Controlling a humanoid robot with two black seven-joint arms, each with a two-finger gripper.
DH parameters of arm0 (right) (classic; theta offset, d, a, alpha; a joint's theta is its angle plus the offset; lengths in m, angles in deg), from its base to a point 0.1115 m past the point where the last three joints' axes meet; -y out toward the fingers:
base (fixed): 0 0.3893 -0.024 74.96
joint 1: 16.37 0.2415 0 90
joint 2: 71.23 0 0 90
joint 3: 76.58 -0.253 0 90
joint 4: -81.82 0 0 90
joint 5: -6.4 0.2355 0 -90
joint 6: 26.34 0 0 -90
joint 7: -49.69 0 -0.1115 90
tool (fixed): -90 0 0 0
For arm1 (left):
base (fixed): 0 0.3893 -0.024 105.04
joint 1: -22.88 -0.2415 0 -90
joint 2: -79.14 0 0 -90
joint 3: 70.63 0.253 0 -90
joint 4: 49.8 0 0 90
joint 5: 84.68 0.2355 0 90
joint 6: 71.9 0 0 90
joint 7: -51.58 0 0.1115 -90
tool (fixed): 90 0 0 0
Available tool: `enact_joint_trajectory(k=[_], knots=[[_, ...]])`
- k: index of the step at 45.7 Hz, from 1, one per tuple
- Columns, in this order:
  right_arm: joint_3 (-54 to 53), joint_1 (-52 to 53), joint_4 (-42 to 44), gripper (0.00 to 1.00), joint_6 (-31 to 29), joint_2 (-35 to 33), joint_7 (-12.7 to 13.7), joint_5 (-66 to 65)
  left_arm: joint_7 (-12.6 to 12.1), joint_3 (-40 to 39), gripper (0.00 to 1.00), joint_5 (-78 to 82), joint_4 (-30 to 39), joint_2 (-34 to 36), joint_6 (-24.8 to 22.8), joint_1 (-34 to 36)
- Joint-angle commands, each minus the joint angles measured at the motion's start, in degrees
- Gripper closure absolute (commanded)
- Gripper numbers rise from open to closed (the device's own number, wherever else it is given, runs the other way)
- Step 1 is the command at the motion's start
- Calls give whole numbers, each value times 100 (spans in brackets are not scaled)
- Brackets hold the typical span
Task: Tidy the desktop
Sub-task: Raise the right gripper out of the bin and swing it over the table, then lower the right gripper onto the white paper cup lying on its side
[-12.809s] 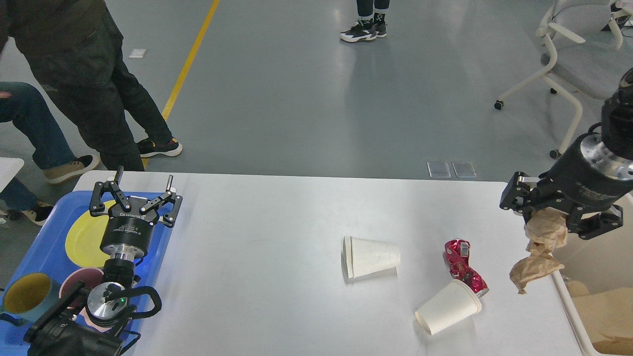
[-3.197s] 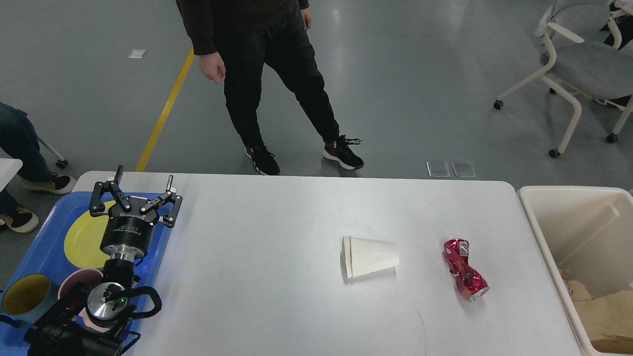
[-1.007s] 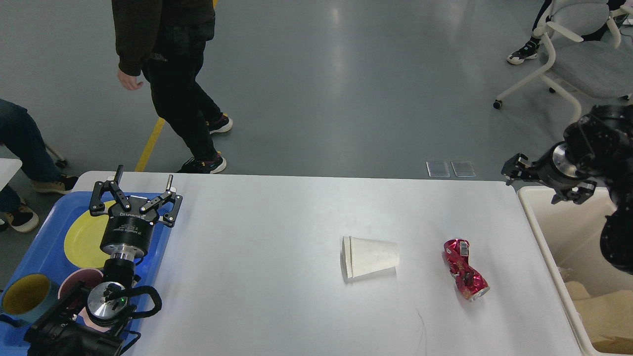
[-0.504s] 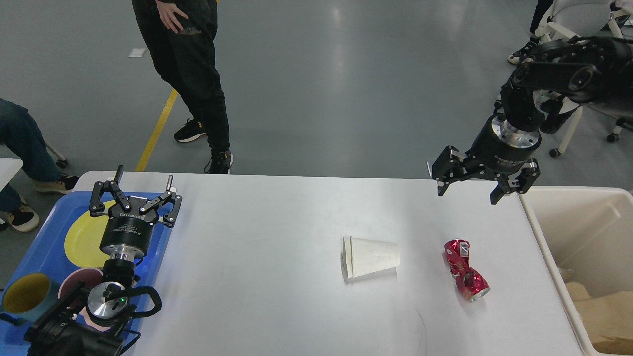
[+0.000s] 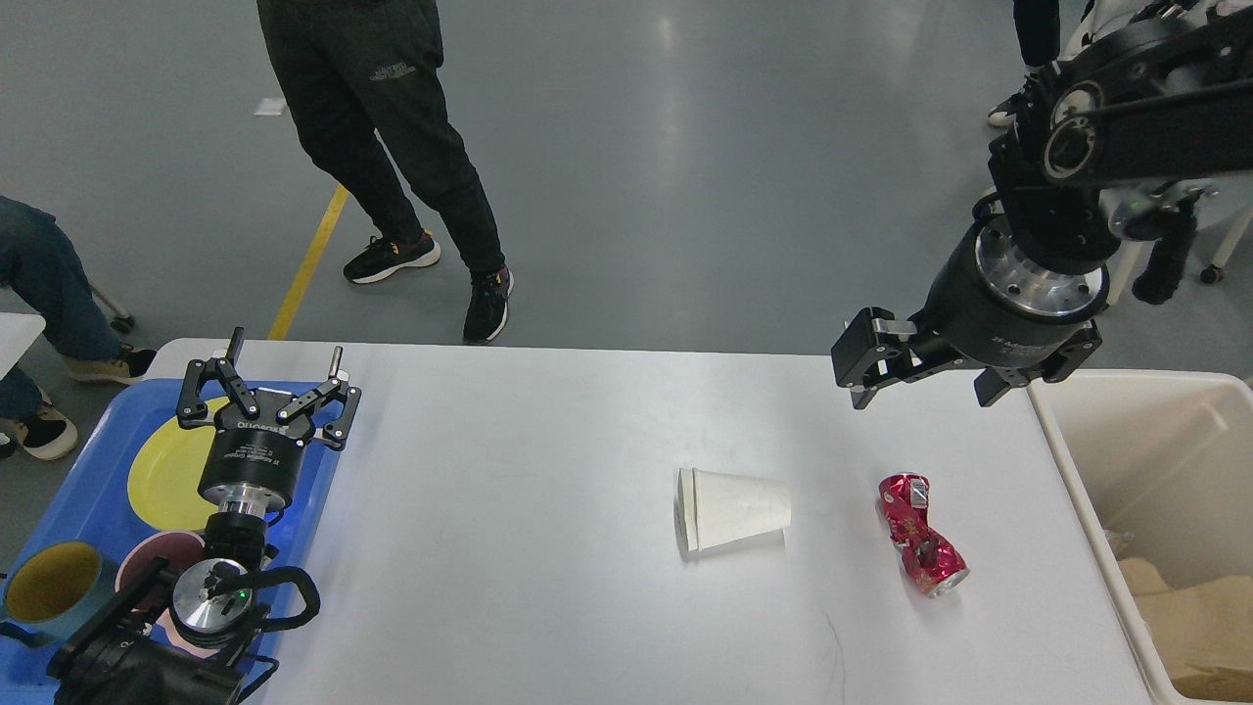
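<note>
My right gripper (image 5: 925,377) hangs spread and empty; below it the smooth white counter (image 5: 548,490), crushed red can (image 5: 918,534) underneath; left gripper (image 5: 266,384) wide open, empty

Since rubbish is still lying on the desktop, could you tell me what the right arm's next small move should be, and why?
Probably lower the right gripper toward the crushed red can. Its jaws are open and empty, hanging above the desktop just beyond the can, which lies nearest the cream bin. The paper cup lies farther left, on its side.
</note>
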State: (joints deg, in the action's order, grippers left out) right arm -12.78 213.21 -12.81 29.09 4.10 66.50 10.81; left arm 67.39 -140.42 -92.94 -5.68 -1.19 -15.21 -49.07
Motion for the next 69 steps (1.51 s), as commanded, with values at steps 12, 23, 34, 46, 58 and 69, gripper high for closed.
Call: enact_joint_trajectory(k=[12, 23, 34, 46, 58, 69], knots=[[-104, -1230, 1182, 0, 82, 113, -2, 366, -7, 0, 4, 0, 0, 0, -1, -4], [-859, -2478, 2034, 3, 143, 148, 7, 850, 1, 0, 4, 0, 0, 0, -1, 5], [-1097, -4104, 3265, 27, 855, 209, 16, 3239, 1, 0, 4, 0, 0, 0, -1, 5], [-1975, -5941, 4434, 0, 1585, 324, 16, 4305, 1, 0, 4, 0, 0, 0, -1, 5], [-2776, -6900, 5357, 0, 1647, 807, 235, 4234, -7, 0, 4, 0, 0, 0, -1, 5], [-2811, -7375, 5955, 0, 1647, 1264, 262, 4094, 1, 0, 4, 0, 0, 0, -1, 5]])
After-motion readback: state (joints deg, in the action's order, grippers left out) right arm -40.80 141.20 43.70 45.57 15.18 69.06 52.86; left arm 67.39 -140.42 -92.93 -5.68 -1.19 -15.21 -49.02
